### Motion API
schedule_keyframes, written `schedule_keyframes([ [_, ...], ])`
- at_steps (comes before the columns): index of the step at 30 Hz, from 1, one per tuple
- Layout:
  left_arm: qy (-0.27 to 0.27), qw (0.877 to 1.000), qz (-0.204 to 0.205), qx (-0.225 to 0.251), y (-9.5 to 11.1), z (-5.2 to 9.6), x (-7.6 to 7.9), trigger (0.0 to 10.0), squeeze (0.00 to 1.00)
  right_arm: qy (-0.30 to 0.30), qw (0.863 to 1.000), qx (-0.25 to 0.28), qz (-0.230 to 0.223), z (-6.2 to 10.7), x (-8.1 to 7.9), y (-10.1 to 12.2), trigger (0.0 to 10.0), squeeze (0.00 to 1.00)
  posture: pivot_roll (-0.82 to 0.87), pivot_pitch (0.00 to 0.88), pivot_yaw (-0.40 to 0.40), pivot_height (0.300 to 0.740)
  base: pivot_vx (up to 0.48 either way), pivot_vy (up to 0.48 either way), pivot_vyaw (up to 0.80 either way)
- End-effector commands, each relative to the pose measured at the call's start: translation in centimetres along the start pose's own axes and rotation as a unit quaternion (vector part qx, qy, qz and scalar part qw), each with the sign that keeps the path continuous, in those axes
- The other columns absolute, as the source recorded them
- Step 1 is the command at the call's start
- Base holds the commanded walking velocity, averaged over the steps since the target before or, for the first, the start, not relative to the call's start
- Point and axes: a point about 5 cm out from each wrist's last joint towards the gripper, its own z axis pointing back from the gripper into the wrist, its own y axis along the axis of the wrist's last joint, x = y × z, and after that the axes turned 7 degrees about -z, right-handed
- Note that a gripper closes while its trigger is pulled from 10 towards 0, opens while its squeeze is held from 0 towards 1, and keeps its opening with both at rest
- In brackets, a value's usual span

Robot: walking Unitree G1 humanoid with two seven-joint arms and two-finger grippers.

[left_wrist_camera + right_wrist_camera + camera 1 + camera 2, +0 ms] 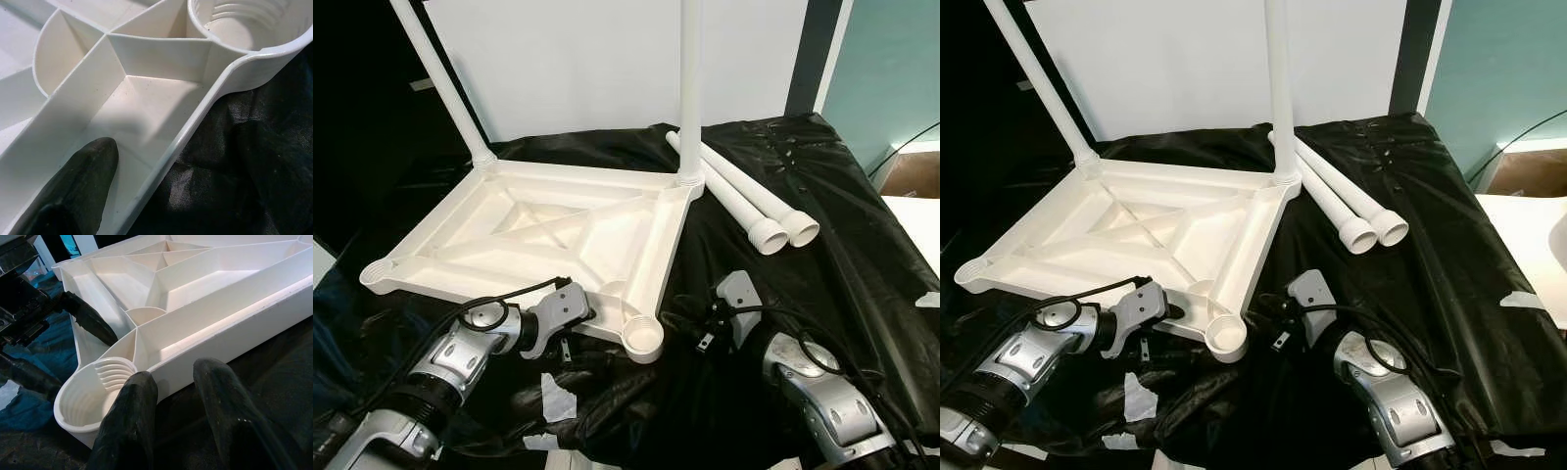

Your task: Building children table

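Observation:
A white plastic table top [548, 235] lies upside down on a black sheet. Two white legs [690, 88] stand screwed into its far corners. The near right corner socket [643, 338] holds nothing. Two loose legs [744, 201] lie side by side at the back right. My left gripper [579, 315] is at the top's near edge. One of its fingers [83, 171] lies inside a rib compartment and the other sits outside the rim. My right gripper [176, 377] is open just right of the socket [90, 394], low over the sheet, with nothing between its fingers.
The black sheet [822, 225] covers the whole work surface and is wrinkled. A white board [607, 59] stands behind the table top. White scraps [556, 399] lie on the sheet near my left arm. A pale surface [915, 220] borders the right side.

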Motion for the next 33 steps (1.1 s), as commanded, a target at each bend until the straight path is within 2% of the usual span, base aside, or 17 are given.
schedule_keyframes([
  [1, -0.026, 0.999, 0.022, -0.019, -1.4, 0.6, 0.5, 8.1, 0.00, 0.003, 1.000, 0.001, 0.000, -0.2, -0.2, 0.0, 10.0, 0.00, -0.06, 0.000, 0.125, 0.740, 0.000, 0.000, 0.00],
  [2, -0.021, 0.999, 0.019, -0.020, -1.6, 0.5, 0.4, 0.0, 0.00, 0.004, 1.000, 0.002, 0.000, -0.3, -0.2, 0.0, 10.0, 0.00, -0.06, 0.000, 0.125, 0.740, 0.000, 0.000, 0.00],
  [5, -0.017, 0.999, 0.017, -0.022, -1.7, 0.3, 0.3, 0.0, 0.00, 0.004, 1.000, 0.002, 0.000, -0.3, -0.2, 0.0, 10.0, 0.00, -0.06, 0.000, 0.125, 0.740, 0.000, 0.000, 0.00],
  [9, -0.007, 1.000, 0.015, 0.003, -0.9, -0.6, 0.4, 0.0, 0.00, 0.005, 1.000, 0.003, 0.001, -0.4, -0.2, 0.0, 10.0, 0.00, -0.06, 0.000, 0.127, 0.740, 0.000, 0.000, 0.00],
  [11, 0.044, 0.998, 0.038, 0.032, 0.3, -2.1, -0.1, 0.0, 0.00, 0.005, 1.000, 0.003, 0.001, -0.4, -0.2, 0.0, 10.0, 0.00, -0.06, 0.000, 0.127, 0.740, 0.000, 0.000, 0.00],
  [12, 0.044, 0.998, 0.038, 0.032, 0.3, -2.1, -0.1, 0.0, 0.00, 0.005, 1.000, 0.003, 0.001, -0.4, -0.2, 0.0, 10.0, 0.00, -0.06, 0.000, 0.127, 0.740, 0.000, 0.000, 0.00],
  [13, 0.075, 0.995, 0.054, 0.035, 0.6, -2.9, -0.5, 0.0, 0.00, 0.005, 1.000, 0.003, 0.001, -0.4, -0.2, 0.0, 10.0, 0.00, -0.06, 0.000, 0.127, 0.740, 0.000, 0.000, 0.00],
  [14, 0.075, 0.995, 0.054, 0.035, 0.6, -2.9, -0.5, 0.0, 0.00, 0.005, 1.000, 0.003, 0.001, -0.4, -0.2, 0.0, 10.0, 0.00, -0.06, 0.000, 0.127, 0.740, 0.000, 0.000, 0.00],
  [16, 0.133, 0.988, 0.074, 0.009, 0.4, -4.0, -1.1, 0.0, 0.00, 0.005, 1.000, 0.004, 0.000, -0.5, -0.3, -0.1, 10.0, 0.00, -0.06, 0.000, 0.129, 0.740, 0.000, 0.000, 0.00],
  [24, 0.207, 0.972, 0.107, -0.026, -0.6, -4.7, -1.6, 0.0, 0.00, 0.003, 1.000, 0.004, 0.001, -0.5, -0.2, -0.2, 10.0, 0.00, -0.06, 0.000, 0.126, 0.740, 0.000, 0.000, 0.00],
  [27, 0.218, 0.969, 0.114, -0.029, -0.7, -4.6, -1.6, 0.0, 0.00, 0.003, 1.000, 0.004, 0.001, -0.5, -0.2, -0.2, 10.0, 0.00, -0.05, 0.000, 0.127, 0.740, 0.000, 0.000, 0.00],
  [30, 0.247, 0.959, 0.136, -0.029, -0.7, -4.5, -1.7, 0.0, 0.00, 0.003, 1.000, 0.004, 0.001, -0.5, -0.2, -0.2, 10.0, 0.00, -0.05, 0.000, 0.127, 0.740, 0.000, 0.000, 0.00],
  [33, 0.261, 0.953, 0.153, -0.019, -0.2, -5.3, -1.2, 0.0, 0.00, 0.003, 1.000, 0.005, 0.000, -0.6, -0.2, -0.2, 10.0, 0.00, -0.05, 0.000, 0.128, 0.740, 0.000, 0.000, 0.00],
])
